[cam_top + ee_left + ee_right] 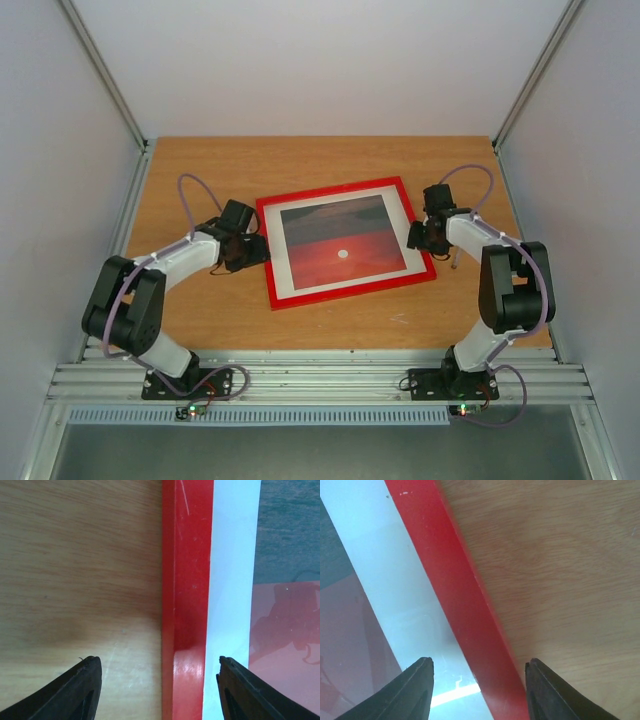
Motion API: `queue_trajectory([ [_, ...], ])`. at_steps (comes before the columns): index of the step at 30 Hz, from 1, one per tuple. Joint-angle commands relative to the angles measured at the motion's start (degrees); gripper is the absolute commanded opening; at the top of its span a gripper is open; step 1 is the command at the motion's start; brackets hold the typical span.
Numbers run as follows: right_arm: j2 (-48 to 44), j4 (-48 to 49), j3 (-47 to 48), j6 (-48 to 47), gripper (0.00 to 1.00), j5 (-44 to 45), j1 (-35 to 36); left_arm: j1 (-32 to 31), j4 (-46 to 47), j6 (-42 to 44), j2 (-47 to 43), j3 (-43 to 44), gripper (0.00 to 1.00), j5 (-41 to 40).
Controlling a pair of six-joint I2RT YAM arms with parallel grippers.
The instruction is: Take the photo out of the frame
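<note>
The frame [346, 290], a thin red border, lies flat in the middle of the wooden table. Inside its white mat [283, 262] sits the photo [340, 243], a red sunset with a small white sun. My left gripper [262, 250] is open at the frame's left side. In the left wrist view it [159, 680] straddles the red border [187, 580], with one finger [75, 692] over the table and the other over the mat [232, 580]. My right gripper [418, 237] is open at the frame's right side. There it [479, 680] straddles the border [455, 580], with gaps on both sides.
White walls close in the table [200, 170] at the left, right and back. An aluminium rail [320, 380] carrying both arm bases runs along the near edge. Bare wood lies in front of and behind the frame.
</note>
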Motion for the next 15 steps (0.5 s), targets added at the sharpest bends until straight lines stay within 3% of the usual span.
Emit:
queue_trajectory([
  [1,1.28,0.7,1.7,-1.5,0.51,0.33,-0.85,-0.72,3.19,0.97,2.83,2.48,0.63,0.84],
  [5,1.82,0.84,1.78,-1.6,0.45,-0.17,-1.87,-1.02,3.8,1.06,4.34,2.94,0.58,1.08],
  [15,3.71,-0.85,3.19,-1.62,0.45,-1.15,-3.0,-2.24,3.54,1.28,7.11,4.6,0.48,0.79],
])
